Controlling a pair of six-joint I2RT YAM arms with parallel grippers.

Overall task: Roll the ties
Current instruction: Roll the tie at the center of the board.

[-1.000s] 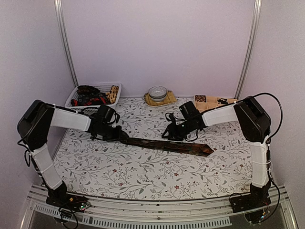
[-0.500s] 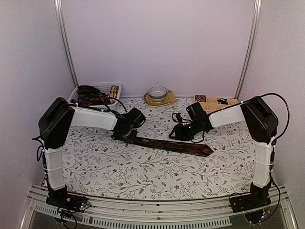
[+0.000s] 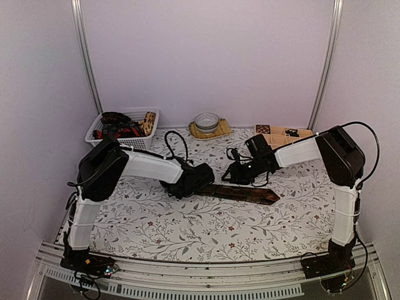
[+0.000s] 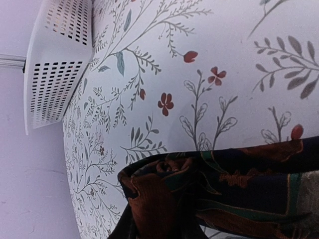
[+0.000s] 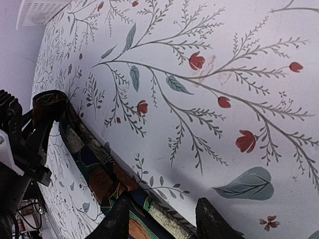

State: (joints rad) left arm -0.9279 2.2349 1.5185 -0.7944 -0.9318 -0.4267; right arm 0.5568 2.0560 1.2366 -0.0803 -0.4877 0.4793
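White plastic mesh makes up the basket [image 3: 140, 111] we see well to the left of the bowl [image 3: 206, 120], against the back wall, with bundled ties [image 3: 115, 125] heaped inside it. The bowl itself sits on a yellow cloth [image 3: 220, 131].

Nearer to us than the bowl and slightly to its left, the left gripper [image 3: 199, 181] is low over the flowered tablecloth [image 3: 187, 225]. Its jaws are well apart around the narrow end of the patterned tie [image 3: 244, 192]. The left wrist view shows that end bunched and folded over on itself.

From there the tie runs flat along the tablecloth, in front of the bowl and off to its right, and ends in a broad pointed tip.

Just right of the bowl and nearer to us, the right gripper [image 3: 245, 177] hovers over the middle of the tie. Its fingers [image 5: 119, 219] stand about half apart. The tie's edge passes between them, and we see nothing clamped.

Farthest right of the bowl, along the back wall, lies a wooden tray [image 3: 281, 133] with compartments.
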